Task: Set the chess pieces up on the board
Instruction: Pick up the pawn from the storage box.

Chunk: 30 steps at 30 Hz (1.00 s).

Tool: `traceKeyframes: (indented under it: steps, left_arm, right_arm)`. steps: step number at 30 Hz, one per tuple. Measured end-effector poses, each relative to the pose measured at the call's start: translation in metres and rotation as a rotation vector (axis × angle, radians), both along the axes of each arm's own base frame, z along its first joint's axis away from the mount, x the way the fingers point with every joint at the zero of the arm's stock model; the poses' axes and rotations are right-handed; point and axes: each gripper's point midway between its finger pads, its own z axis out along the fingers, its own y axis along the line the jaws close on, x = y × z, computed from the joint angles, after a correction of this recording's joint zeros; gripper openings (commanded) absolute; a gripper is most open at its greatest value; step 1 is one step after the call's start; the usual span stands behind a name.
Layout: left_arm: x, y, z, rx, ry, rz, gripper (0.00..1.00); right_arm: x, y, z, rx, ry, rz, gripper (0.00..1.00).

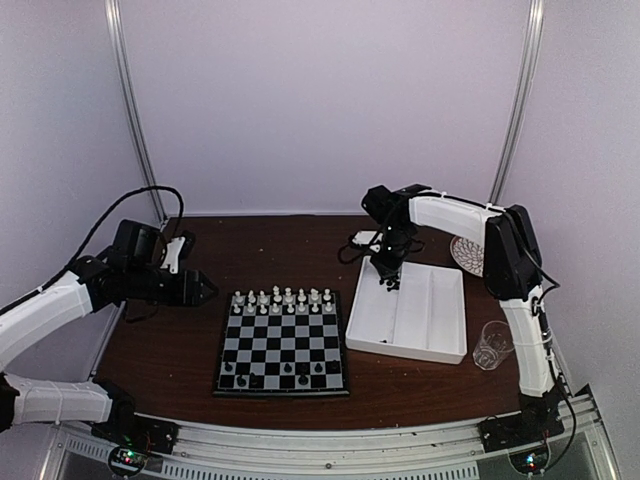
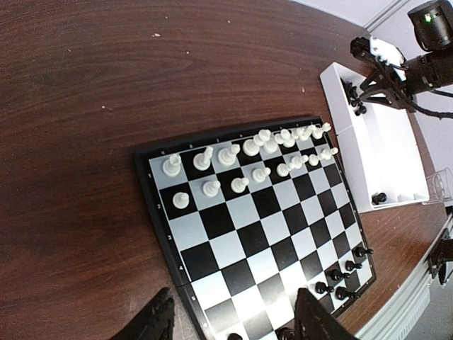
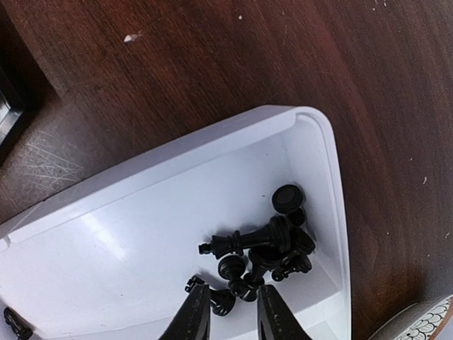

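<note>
The board [image 1: 282, 342] lies at the table's middle, also in the left wrist view [image 2: 251, 219]. White chess pieces [image 1: 282, 299] fill its two far rows, and also show in the left wrist view [image 2: 248, 159]. A few black pieces [image 1: 288, 371] stand on its near rows. My left gripper [image 1: 203, 288] hovers left of the board, open and empty [image 2: 233, 322]. My right gripper [image 1: 388, 277] is down in the white tray's far left corner. In the right wrist view it is open [image 3: 232, 312], its fingertips on either side of a heap of lying black pieces [image 3: 265, 251].
The white divided tray [image 1: 440, 325] sits right of the board, with a lone black piece [image 2: 379, 198] in another part of it. A clear glass [image 1: 491, 345] stands at its near right. A patterned plate [image 1: 466, 255] lies behind it.
</note>
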Motion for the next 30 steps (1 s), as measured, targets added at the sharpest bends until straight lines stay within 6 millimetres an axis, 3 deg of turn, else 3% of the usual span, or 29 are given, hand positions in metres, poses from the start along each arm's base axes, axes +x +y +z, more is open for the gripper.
traceKeyframes:
  steps: [10, 20, 30]
  left_arm:
    - [0.001, 0.0, -0.004, 0.009, 0.009, -0.005, 0.58]
    - [0.001, 0.0, -0.005, 0.01, 0.011, -0.006, 0.58]
    - [0.001, -0.001, -0.01, 0.016, 0.027, -0.006, 0.58]
  right_arm:
    - [0.004, -0.013, -0.003, -0.017, 0.009, -0.027, 0.23]
    - [-0.001, -0.017, -0.022, -0.035, 0.059, -0.041, 0.19]
    - [-0.006, -0.015, -0.025, -0.018, 0.087, -0.051, 0.03]
